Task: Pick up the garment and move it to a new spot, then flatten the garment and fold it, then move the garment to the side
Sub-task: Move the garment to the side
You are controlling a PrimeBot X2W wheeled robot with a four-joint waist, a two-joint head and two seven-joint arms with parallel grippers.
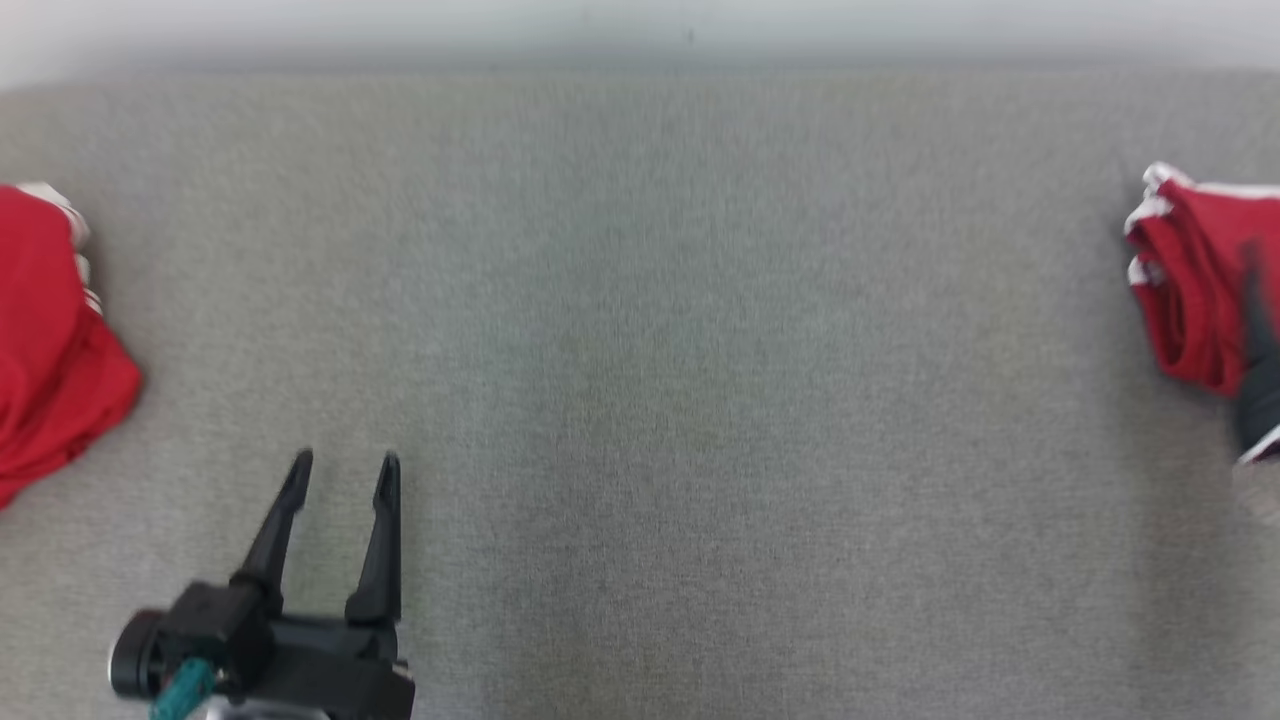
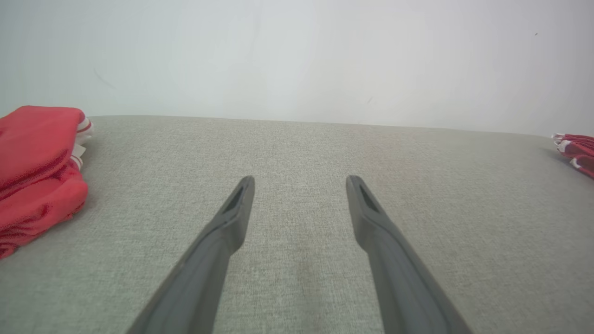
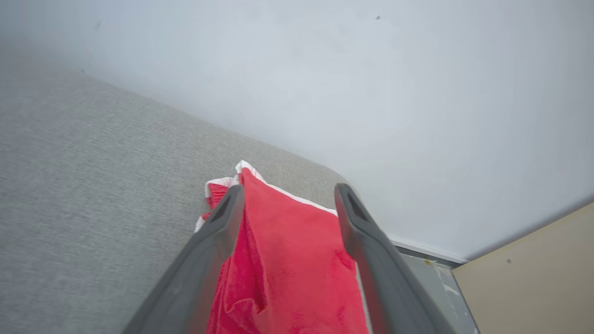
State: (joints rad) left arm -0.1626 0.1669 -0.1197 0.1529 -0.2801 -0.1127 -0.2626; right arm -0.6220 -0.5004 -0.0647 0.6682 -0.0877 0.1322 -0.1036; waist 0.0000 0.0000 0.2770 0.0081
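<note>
On the grey cloth surface (image 1: 640, 350), we see a red pile (image 1: 50, 330) at far left and the folded red garment (image 1: 1195, 290) at far right, well apart. Our right gripper (image 3: 288, 190) hangs over the garment, jaws spread wide, gripping nothing; our left gripper (image 1: 346, 460) hovers unclenched above bare cloth.

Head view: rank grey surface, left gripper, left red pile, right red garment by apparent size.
1. Grey surface.
2. Left gripper and left red pile: too close to rank.
3. Right red garment, though the frame crops it.
</note>
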